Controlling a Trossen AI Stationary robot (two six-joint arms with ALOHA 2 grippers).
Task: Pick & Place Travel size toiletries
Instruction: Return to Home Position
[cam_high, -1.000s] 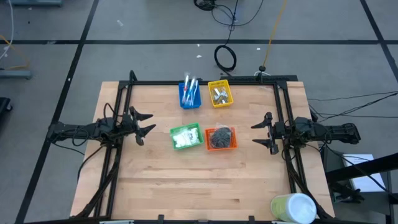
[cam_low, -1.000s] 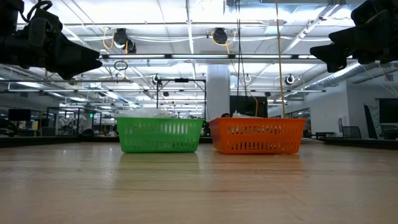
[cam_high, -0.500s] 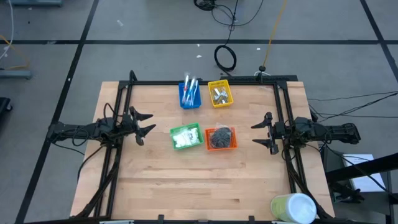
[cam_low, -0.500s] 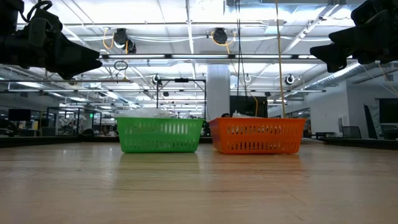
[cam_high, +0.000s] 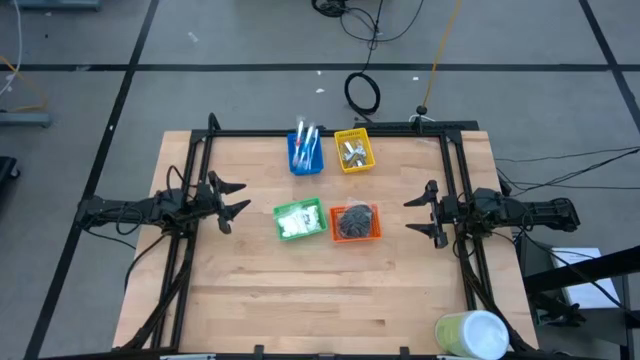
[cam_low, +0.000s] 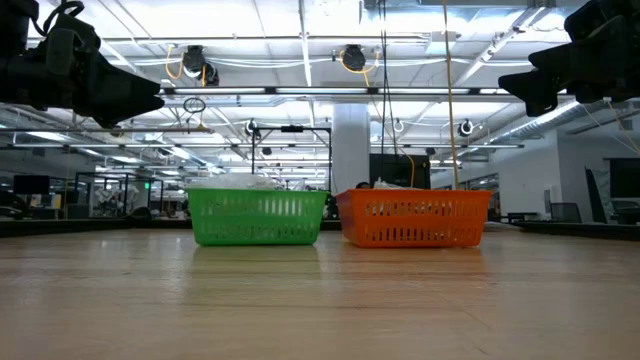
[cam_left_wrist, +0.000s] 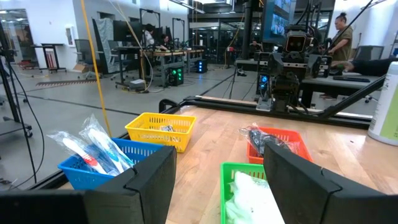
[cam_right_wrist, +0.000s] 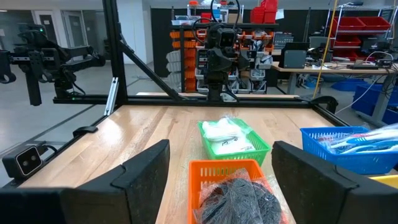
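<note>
Toiletries lie sorted in four bins at the far middle of the bench (cam_high: 300, 300). The toothbrush sticks (cam_high: 306, 143) are in the blue bin (cam_high: 292, 155) and the silvery tubes (cam_high: 352, 150) in the yellow bin (cam_high: 370, 150). White pads (cam_high: 297, 221) fill the green bin (cam_high: 277, 222), and a dark wrapped bundle (cam_high: 352, 221) lies in the orange bin (cam_high: 378, 225). No loose item shows outside them.

Nothing has shifted over the last second: bins, contents and both arms sit exactly as they did. The left claw (cam_high: 238, 197) hangs raised over the bench's left side, released and empty. The right claw (cam_high: 410, 214) mirrors it on the right side, fingers spread, holding nothing. That stillness suggests the arms are already parked and the sorting is done. A pale cylinder (cam_high: 472, 335) stands apart at the near right corner.
</note>
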